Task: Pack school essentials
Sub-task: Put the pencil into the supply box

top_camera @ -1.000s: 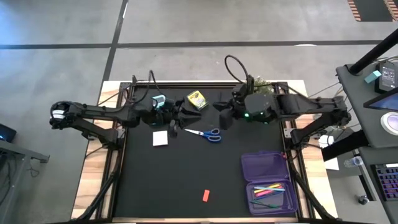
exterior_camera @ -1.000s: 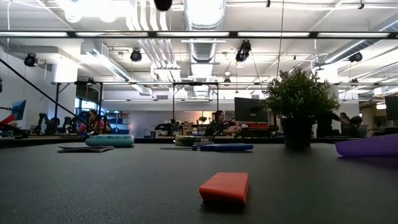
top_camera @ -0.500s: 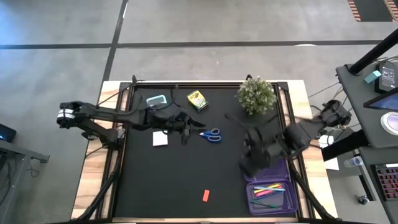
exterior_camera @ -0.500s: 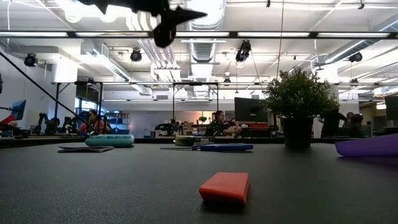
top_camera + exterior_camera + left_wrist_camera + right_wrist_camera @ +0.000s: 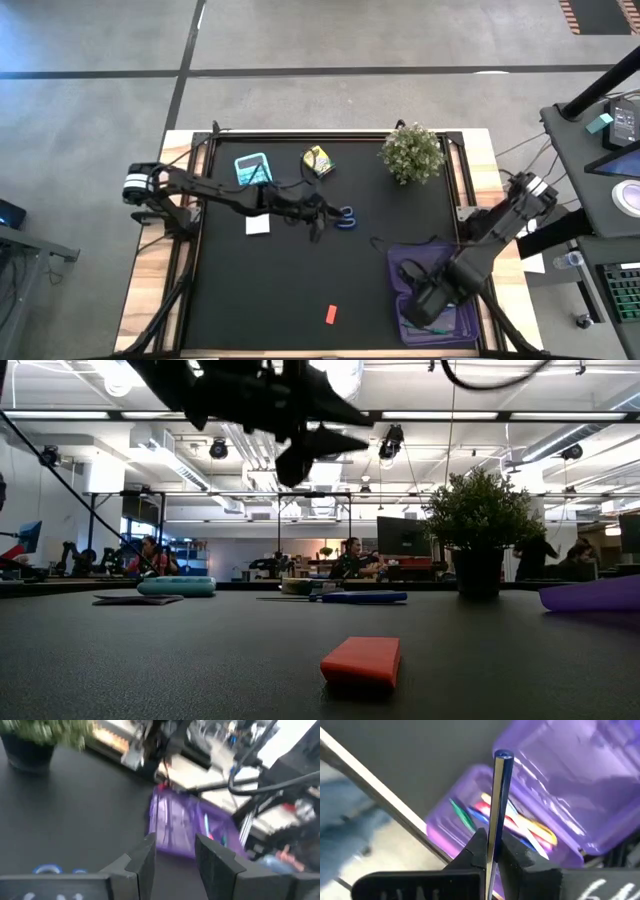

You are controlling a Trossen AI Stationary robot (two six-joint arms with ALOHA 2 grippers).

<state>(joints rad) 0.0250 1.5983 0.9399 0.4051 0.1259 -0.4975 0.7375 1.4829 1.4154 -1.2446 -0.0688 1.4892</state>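
Note:
My right gripper (image 5: 425,305) (image 5: 492,839) hovers over the open translucent purple case (image 5: 430,268) at the near right, shut on a blue pen (image 5: 499,790). Pink, teal and yellow pens (image 5: 520,826) lie in the case's tray. My left gripper (image 5: 318,222) (image 5: 174,841) is open, high above the table (image 5: 305,445), beside the blue-handled scissors (image 5: 342,216) (image 5: 47,869). These lie flat mid-table. The white note pad (image 5: 258,224), yellow crayon box (image 5: 318,160) and orange eraser (image 5: 330,314) (image 5: 362,660) lie flat on the mat. My right gripper pinches the blue pen between its two fingers (image 5: 479,846), on the shaft (image 5: 494,829). The pen runs along the fingers and its free end (image 5: 503,755) sticks out well ahead of them. It is lifted clear, above the case's tray.
A potted plant (image 5: 413,152) (image 5: 482,520) stands at the far right. A teal flat device (image 5: 252,167) (image 5: 176,586) lies at the far left. The case's lid (image 5: 570,775) stands open. Bare black mat (image 5: 270,290) spreads across the near left.
My right arm has swung from the far middle of the table toward the near right edge, ending over the purple case and uncovering the plant. My left arm has reached toward the right, from beside the note pad to the scissors.

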